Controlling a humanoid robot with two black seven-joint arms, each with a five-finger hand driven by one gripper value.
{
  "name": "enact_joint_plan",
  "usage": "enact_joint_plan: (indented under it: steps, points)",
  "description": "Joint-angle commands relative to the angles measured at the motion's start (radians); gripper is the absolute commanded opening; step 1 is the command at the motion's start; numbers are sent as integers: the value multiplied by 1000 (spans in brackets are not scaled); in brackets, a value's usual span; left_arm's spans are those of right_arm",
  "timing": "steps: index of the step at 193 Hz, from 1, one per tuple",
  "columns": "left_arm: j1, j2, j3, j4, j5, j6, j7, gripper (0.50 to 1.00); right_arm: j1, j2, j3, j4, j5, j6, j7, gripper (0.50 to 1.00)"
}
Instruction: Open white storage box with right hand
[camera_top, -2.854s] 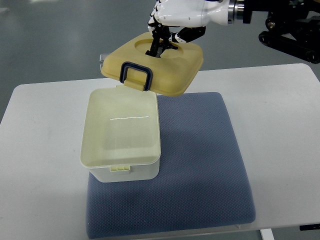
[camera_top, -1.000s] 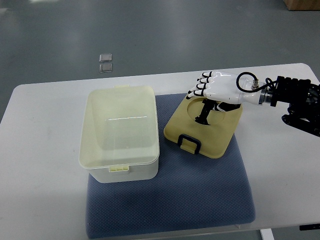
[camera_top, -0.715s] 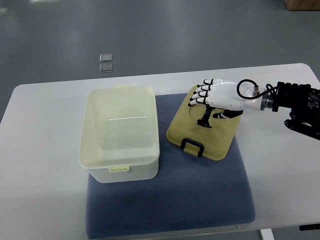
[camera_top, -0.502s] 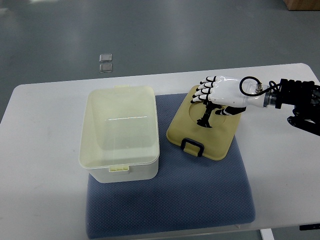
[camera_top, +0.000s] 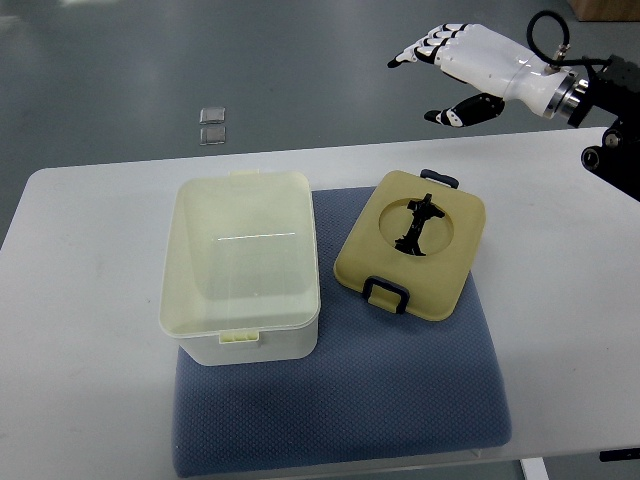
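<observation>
While you are looking down through the top view, the white storage box (camera_top: 243, 268) is sitting open on the left part of the blue-grey mat (camera_top: 400, 390), and its pale yellowish interior is showing nothing inside. A small latch tab is sticking out at the middle of the box's near rim, and another is showing on its far rim. Just right of the box, not touching it, the yellow lid (camera_top: 412, 243) is lying flat on the same mat, turned a little off square. A dark clasp is sitting at the lid's near edge and a second at its far edge, and a black handle is lying across the round recess in its middle. The mat is resting on the white table (camera_top: 80, 330). Your right hand (camera_top: 462, 62) is hanging well above and beyond the lid, far right of the box, with its fingers (camera_top: 425, 45) spread loosely and the thumb apart, gripping nothing. Its arm is coming in from the right edge. Beyond the box, on the grey floor, two small clear squares (camera_top: 211, 125) are lying close together.
</observation>
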Motion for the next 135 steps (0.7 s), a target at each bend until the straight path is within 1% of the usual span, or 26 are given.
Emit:
enact_joint_plan:
  steps: [1,2,5,6,10,11,17,23,27,30,31,32,33,34,39,40,43,44,46,49,60,71,74,88,103,135]
  points:
    - [0,0,0,0,0,0,0,1000,-53,30,171,2,174,187,0,811]
    - [0,0,0,0,0,0,0,1000,-59,34,187,1,197,207,0,813]
    - [0,0,0,0,1,0,0,1000,-65,38,206,1,220,225,0,813]
    - [0,0,0,0,0,0,0,1000,-71,41,221,1,241,244,0,813]
    - [0,0,0,0,1,0,0,1000,-76,44,235,1,264,259,0,813]
    - [0,0,0,0,1,0,0,1000,-82,47,250,1,287,277,0,813]
    - [0,0,0,0,1,0,0,1000,-99,52,289,2,356,326,0,817]
    - [0,0,0,0,1,0,0,1000,-112,55,316,1,421,365,0,823]
    - [0,0,0,0,0,0,0,1000,-119,58,326,1,445,373,0,823]
    - [0,0,0,0,0,0,0,1000,-126,61,338,-1,488,386,-30,825]
    - [0,0,0,0,0,0,0,1000,-126,61,338,-1,488,386,-31,825]
    - [0,0,0,0,0,0,0,1000,-129,64,346,-1,511,394,-49,825]
    - [0,0,0,0,0,0,0,1000,-129,64,346,-1,511,394,-49,825]
    - [0,0,0,0,0,0,0,1000,-134,66,352,-1,532,402,-66,825]
    - [0,0,0,0,0,0,0,1000,-142,73,362,-2,579,417,-98,829]
    - [0,0,0,0,1,0,0,1000,-145,76,367,-5,603,423,-115,832]
    - [0,0,0,0,0,0,0,1000,-149,81,372,-7,625,426,-129,836]
    - [0,0,0,0,0,0,0,1000,-155,86,373,-8,649,425,-146,838]
    - [0,0,0,0,0,0,0,1000,-155,86,373,-8,649,425,-146,838]
    - [0,0,0,0,0,0,0,1000,-166,95,376,-8,697,419,-176,840]
    - [0,0,0,0,0,0,0,1000,-195,116,385,-10,821,414,-244,844]
    - [0,0,0,0,0,0,0,1000,-220,130,404,-15,936,414,-305,874]
    - [0,0,0,0,0,0,0,1000,-231,136,411,-16,973,412,-328,893]
    - [0,0,0,0,0,0,0,1000,-267,152,425,-34,1077,420,-399,911]
    - [0,0,0,0,0,0,0,1000,-300,162,425,-53,1122,428,-426,924]
    - [0,0,0,0,0,0,0,1000,-343,182,425,-65,1128,431,-425,930]
